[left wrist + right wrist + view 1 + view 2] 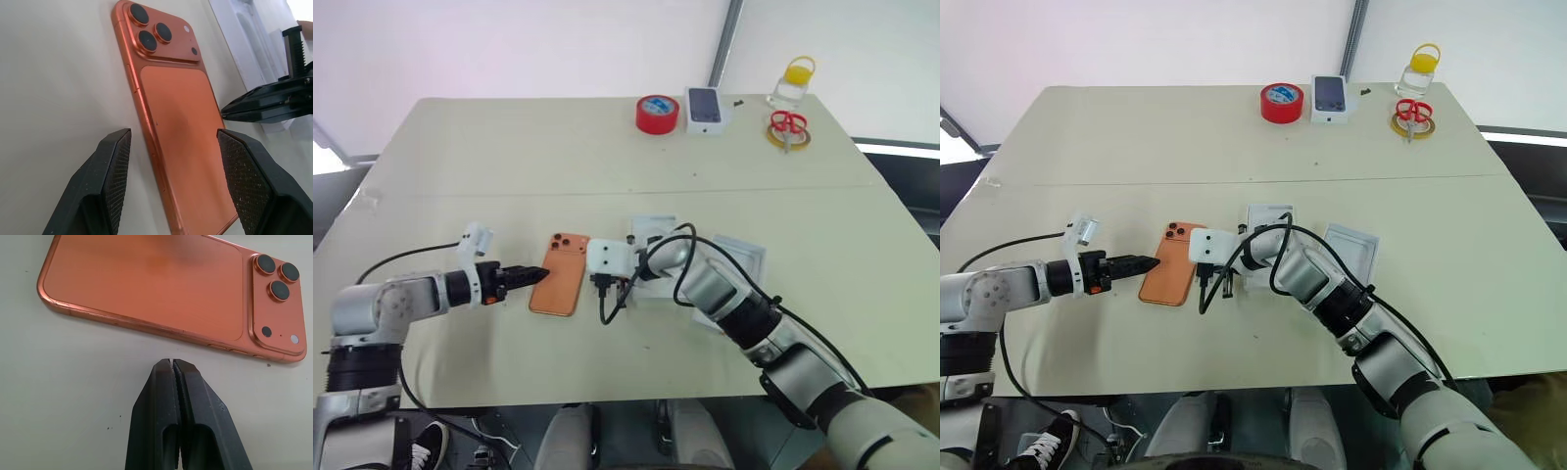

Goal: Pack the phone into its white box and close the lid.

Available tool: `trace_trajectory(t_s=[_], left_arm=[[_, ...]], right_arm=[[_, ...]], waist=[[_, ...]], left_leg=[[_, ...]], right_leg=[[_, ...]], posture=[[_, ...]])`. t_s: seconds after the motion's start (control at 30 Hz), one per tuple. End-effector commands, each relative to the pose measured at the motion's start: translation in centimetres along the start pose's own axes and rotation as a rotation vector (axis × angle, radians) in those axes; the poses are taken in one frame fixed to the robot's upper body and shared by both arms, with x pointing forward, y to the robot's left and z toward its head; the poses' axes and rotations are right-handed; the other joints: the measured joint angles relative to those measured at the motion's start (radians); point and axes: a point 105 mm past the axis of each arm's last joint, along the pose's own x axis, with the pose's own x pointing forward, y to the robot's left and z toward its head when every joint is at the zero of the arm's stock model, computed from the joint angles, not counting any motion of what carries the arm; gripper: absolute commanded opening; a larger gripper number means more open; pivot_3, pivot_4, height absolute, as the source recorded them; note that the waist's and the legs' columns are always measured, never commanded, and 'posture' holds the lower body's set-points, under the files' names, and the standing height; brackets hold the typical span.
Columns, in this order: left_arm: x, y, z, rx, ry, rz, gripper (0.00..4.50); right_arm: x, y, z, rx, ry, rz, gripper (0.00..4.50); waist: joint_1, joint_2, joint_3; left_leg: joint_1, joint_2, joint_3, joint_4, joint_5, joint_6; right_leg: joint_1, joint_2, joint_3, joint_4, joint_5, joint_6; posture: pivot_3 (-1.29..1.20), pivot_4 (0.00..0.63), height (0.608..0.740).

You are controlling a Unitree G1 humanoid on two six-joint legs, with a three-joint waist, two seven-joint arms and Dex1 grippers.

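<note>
left gripper [530,277] at the orange phone's [560,274] left long edge, fingers [113,176] spread apart, gripping nothing. right gripper [175,369] just off the opposite long edge, pinched fully together, empty. phone flat on the table [607,157], back up, lenses at the far end. white box [1269,217] just behind the right wrist, partly hidden. lid [1356,247] right of it, open side up. far edge: red tape roll [657,114], small boxed phone pack [704,108], scissors [788,125], yellow-capped jar [792,86].
</note>
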Motion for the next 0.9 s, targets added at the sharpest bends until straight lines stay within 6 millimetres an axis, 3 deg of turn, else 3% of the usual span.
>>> trace_trajectory(t_s=[0.03,0.17,0.3,0.47,0.9], left_arm=[[2.4,-0.8,-3.9,-0.108,0.150,-0.050,2.95],[4.2,-2.0,-3.5,-0.113,0.142,-0.092,2.95],[5.4,-3.8,-1.5,-0.129,0.111,-0.142,2.95],[5.5,-3.1,-0.4,-0.139,0.092,-0.086,2.95],[3.2,-2.2,0.1,-0.281,-0.029,-0.133,2.95]], right_arm=[[0.5,-0.7,0.1,-0.047,0.026,-0.048,0.10],[0.5,-0.9,0.4,-0.032,0.016,-0.053,0.10],[0.3,-0.8,0.1,-0.031,0.018,-0.043,0.10],[0.2,-0.9,-0.2,-0.025,0.021,-0.051,0.10],[0.0,-1.2,-0.5,-0.032,0.025,-0.066,0.10]], waist=[[0.001,0.001,-0.001],[0.006,0.005,-0.006],[0.026,0.006,-0.007],[0.012,0.004,-0.007],[-0.008,0.004,-0.006]], left_leg=[[0.002,0.000,0.000,0.000,0.000,0.000],[0.009,-0.002,-0.001,-0.002,0.000,0.000],[0.009,-0.004,-0.001,-0.002,0.000,0.000],[0.007,-0.006,-0.001,-0.001,0.000,0.000],[0.007,-0.005,-0.001,-0.004,0.000,0.000]], right_leg=[[0.002,0.000,0.000,0.000,0.000,0.000],[0.008,-0.002,0.000,-0.001,-0.002,-0.002],[0.010,-0.004,0.000,-0.001,-0.002,-0.002],[0.008,-0.005,0.000,0.000,-0.001,0.002],[0.006,-0.005,0.000,0.000,-0.001,0.003]], posture=[[0.00,0.150,0.739],[0.00,0.150,0.739],[0.00,0.150,0.739],[0.00,0.150,0.739],[0.00,0.150,0.739]])
